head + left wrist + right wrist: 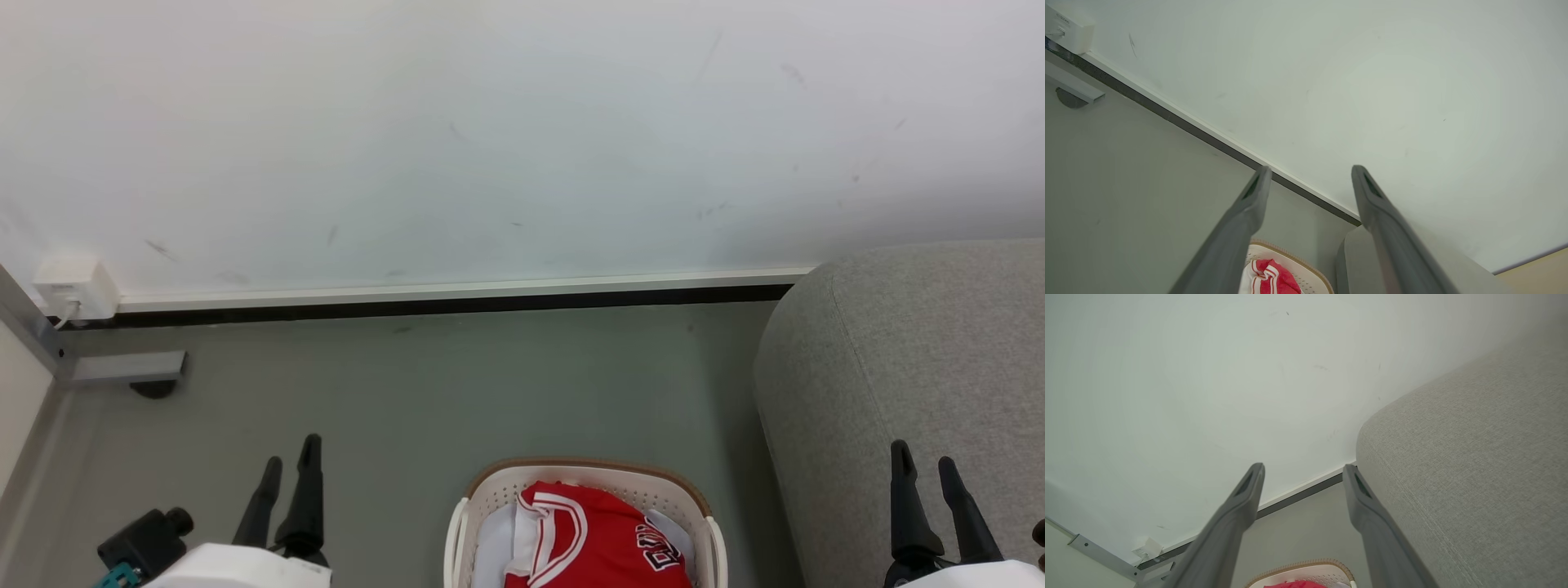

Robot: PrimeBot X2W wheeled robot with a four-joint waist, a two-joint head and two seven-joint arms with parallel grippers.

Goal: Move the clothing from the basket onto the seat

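Note:
The red jersey, the clothing (592, 539), lies crumpled in the cream basket (490, 490) at the bottom centre of the head view, on top of a white cloth (494, 543). The light-grey seat (906, 367) stands to the right of the basket. My left gripper (291, 464) is open at the lower left, clear of the basket, nothing between its fingers. My right gripper (924, 463) is open at the lower right, over the seat's front. The left wrist view shows the clothing (1274, 279) in the basket (1306, 273); the right wrist view shows the basket (1306, 569) rim and the seat (1474, 465).
Grey floor (424, 392) runs from the basket back to a white wall (490, 139) with a dark skirting line. A white wall socket (73, 287) and a grey metal bracket (122, 367) sit at the far left.

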